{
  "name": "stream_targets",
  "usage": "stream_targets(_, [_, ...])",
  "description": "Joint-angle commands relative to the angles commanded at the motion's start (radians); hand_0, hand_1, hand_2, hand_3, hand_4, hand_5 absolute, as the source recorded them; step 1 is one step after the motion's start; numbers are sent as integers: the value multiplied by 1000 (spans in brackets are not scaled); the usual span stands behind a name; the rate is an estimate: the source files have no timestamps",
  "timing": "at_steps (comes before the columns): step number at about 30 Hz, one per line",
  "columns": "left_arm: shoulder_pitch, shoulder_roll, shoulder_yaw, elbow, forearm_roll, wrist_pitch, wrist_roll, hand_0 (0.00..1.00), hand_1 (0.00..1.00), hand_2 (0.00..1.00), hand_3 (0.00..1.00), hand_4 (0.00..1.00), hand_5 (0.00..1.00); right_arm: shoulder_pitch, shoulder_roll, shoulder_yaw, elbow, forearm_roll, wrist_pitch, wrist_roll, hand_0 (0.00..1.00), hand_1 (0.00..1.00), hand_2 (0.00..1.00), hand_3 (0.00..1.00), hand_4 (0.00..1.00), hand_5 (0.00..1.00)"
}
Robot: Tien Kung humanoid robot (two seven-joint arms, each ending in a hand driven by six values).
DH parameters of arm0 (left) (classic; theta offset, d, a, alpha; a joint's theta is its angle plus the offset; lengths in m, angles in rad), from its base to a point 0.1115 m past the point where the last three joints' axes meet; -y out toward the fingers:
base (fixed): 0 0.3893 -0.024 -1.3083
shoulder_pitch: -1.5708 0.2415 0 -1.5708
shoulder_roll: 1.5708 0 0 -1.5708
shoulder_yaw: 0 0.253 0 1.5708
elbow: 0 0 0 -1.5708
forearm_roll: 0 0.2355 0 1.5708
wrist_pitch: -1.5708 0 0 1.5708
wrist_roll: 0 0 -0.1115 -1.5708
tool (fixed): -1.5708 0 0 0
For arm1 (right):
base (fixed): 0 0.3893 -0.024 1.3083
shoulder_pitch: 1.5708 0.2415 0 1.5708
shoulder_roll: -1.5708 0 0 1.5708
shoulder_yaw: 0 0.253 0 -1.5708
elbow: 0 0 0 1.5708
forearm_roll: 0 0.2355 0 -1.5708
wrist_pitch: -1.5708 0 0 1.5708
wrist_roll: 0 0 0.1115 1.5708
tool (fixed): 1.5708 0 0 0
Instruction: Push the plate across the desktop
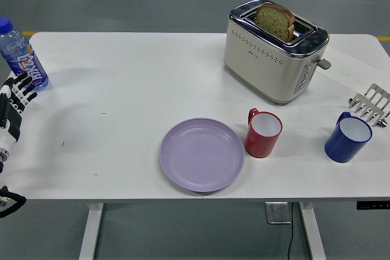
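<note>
A round lilac plate (202,154) lies empty near the front edge of the white table (152,83), just left of a red mug. My left hand (13,98) is at the far left edge of the picture, far from the plate, with its fingers spread and nothing in them. It sits just below a drink bottle. The right arm is out of view.
A red mug (263,133) stands close to the plate's right rim. A blue mug (347,137) and a metal rack (370,105) are at the right. A cream toaster (274,52) holding bread stands behind. A purple-labelled bottle (19,56) stands at the far left.
</note>
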Motion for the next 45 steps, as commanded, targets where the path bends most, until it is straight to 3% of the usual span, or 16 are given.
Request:
stream_targets(6, [33,3,-90,-42,24,-48,31,837,849,857,796,490,998,3,1,3,0,-1,-1,0,609,546,629,629,139,360])
stream_targets(10, [57,5,-156,-80,39,-118,119,833,836,831,789,490,998,4,1,3,0,0,-1,0,608,546,630,629,138,360])
stream_targets(13, [67,-4,-203,-111,40,-181,225,833,836,831,789,490,998,3,2,5,0,-3,0,-1,608,546,630,629,138,360])
stream_targets(16, [71,-17,-229,-145,38,-202,285,838,843,840,797,496,998,3,3,8,0,-6,0,-3,608,546,631,628,138,361])
stream_targets(25, [79,-40,-238,-221,11,-196,335,840,846,844,794,496,998,4,2,6,0,-6,1,-2,609,546,631,628,138,361])
stream_targets(45, [74,-65,-242,-222,19,-187,328,839,848,847,788,508,998,9,2,12,0,-10,0,-1,608,546,631,628,137,360])
